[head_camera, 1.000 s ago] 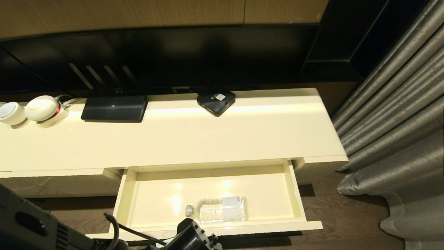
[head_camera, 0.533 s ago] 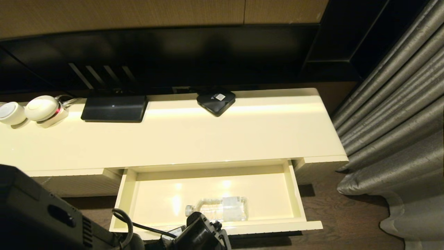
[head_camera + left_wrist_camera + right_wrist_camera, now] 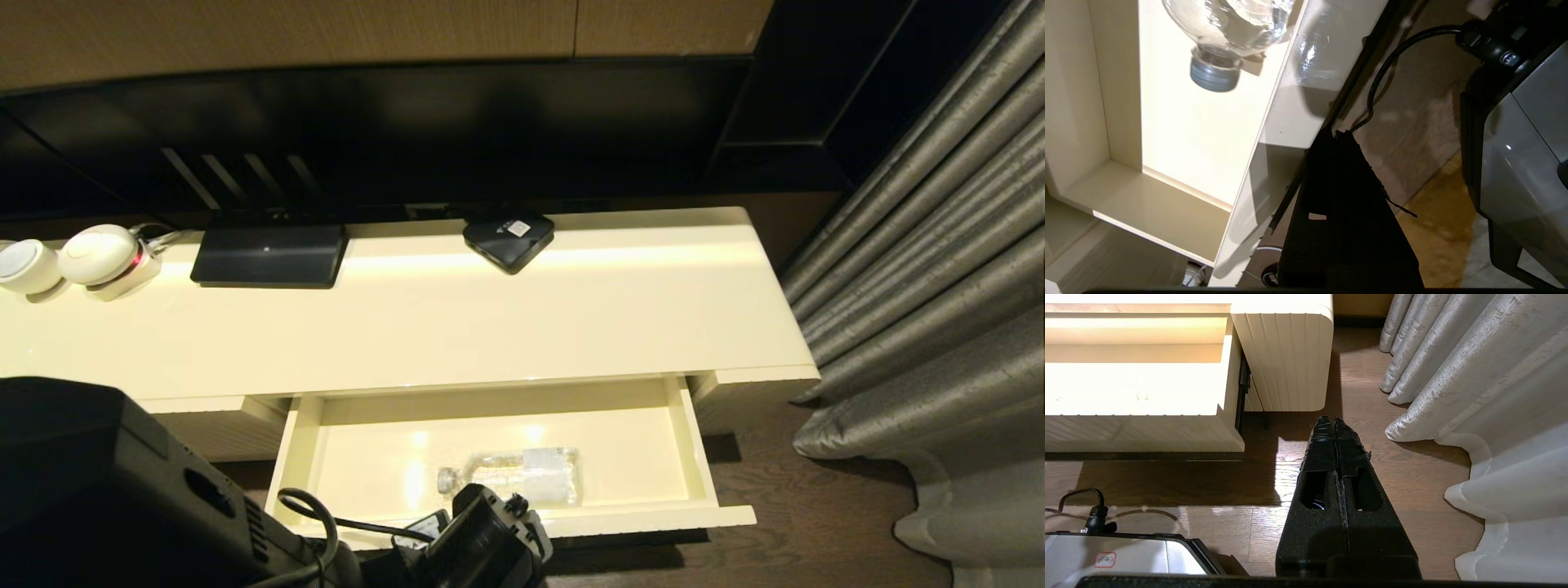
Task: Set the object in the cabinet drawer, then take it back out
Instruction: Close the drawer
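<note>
Since a second ago your drawer (image 3: 694,441) has slid partly in with the water bottle (image 3: 510,476) lying inside, your left hand (image 3: 1337,134) pinched closed, apparently against its front, while your right hand (image 3: 1334,422) hangs closed over the floor (image 3: 1412,469).
</note>
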